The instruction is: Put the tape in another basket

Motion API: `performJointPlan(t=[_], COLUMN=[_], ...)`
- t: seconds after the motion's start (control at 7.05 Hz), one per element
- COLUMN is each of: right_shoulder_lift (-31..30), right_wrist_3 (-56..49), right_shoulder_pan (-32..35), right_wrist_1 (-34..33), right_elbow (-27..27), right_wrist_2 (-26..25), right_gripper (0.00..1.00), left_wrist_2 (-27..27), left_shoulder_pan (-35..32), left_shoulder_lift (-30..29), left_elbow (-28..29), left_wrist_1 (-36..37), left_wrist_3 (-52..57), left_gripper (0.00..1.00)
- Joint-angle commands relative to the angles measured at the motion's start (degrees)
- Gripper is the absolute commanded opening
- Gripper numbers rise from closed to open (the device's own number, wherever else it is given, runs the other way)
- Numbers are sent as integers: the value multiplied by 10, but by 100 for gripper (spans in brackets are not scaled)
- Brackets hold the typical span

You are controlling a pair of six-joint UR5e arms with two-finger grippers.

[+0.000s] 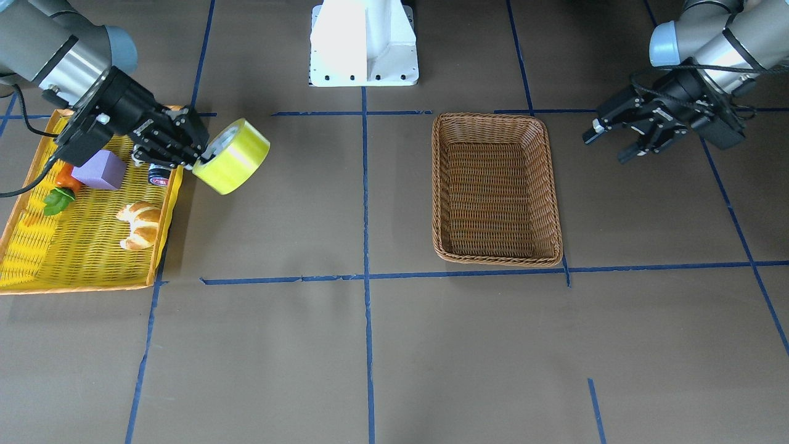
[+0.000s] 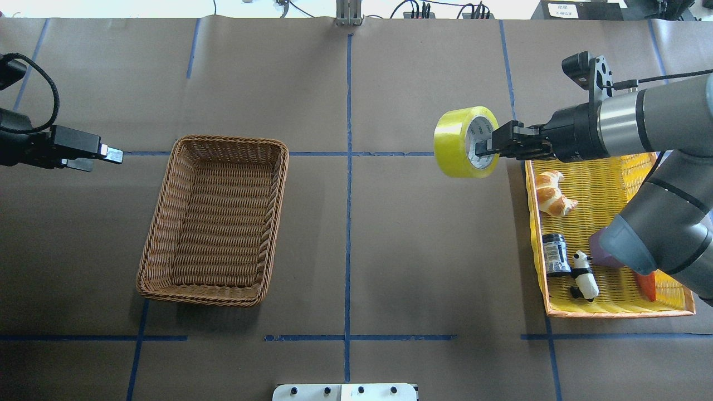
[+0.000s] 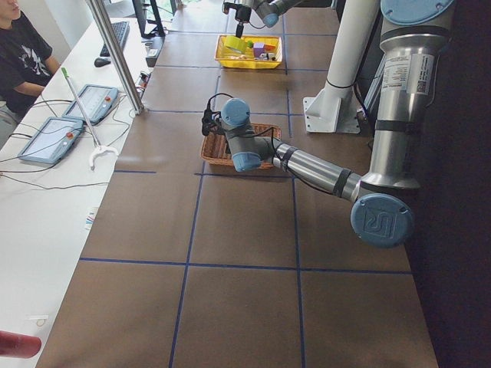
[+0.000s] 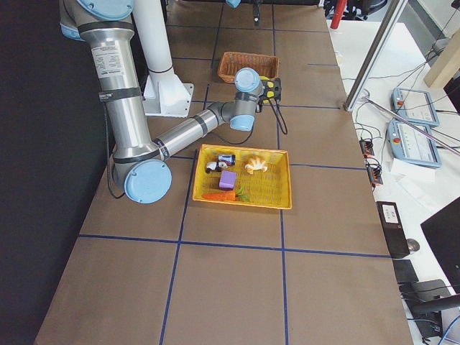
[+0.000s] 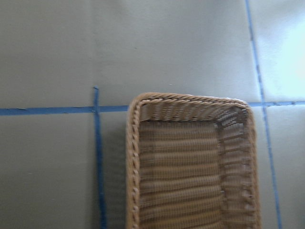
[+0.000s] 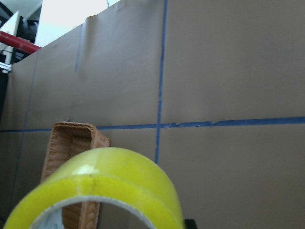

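The tape [image 2: 454,142], a wide yellow roll with a white printed core, hangs in the air just beyond the yellow basket's inner edge. My right gripper [image 2: 490,147] is shut on the roll's wall, one finger inside the core. The roll also shows in the front view [image 1: 237,157] and fills the bottom of the right wrist view [image 6: 105,181]. The brown wicker basket [image 2: 231,139] stands empty on the table's left half, well apart from the tape; it also shows in the front view [image 1: 493,118] and the left wrist view [image 5: 133,157]. My left gripper [image 2: 103,159] is open and empty, beside that basket's far left corner.
The yellow basket with orange rim [image 2: 613,312] at the right holds a croissant [image 2: 551,192], a black jar [image 2: 555,254], a panda figure [image 2: 584,275], a purple block [image 1: 102,169] and a carrot [image 1: 68,179]. The white robot base [image 1: 363,43] stands between the arms.
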Motion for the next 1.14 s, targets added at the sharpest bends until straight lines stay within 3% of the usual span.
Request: performJointPlan(t=[0.0, 0.43, 0.71, 0.99], right_shoulder_lift=[-11, -9, -9, -3], right_wrist_3=[66, 119, 147, 147], right_shoulder_pan=[-29, -47, -75, -107], right_wrist_1=[124, 229, 289, 299], right_elbow=[1, 3, 4, 9], right_wrist_2=[-2, -5, -50, -76], right_gripper=[0, 0, 0, 0], left_wrist_2=[6, 123, 141, 229], left_shoulder_pan=[39, 163, 203, 259], left_shoulder_lift=[-55, -113, -141, -146], left_elbow=[-3, -67, -98, -135], left_wrist_1=[-102, -119, -119, -133], left_wrist_3=[-148, -246, -303, -342], left_gripper=[100, 100, 100, 100])
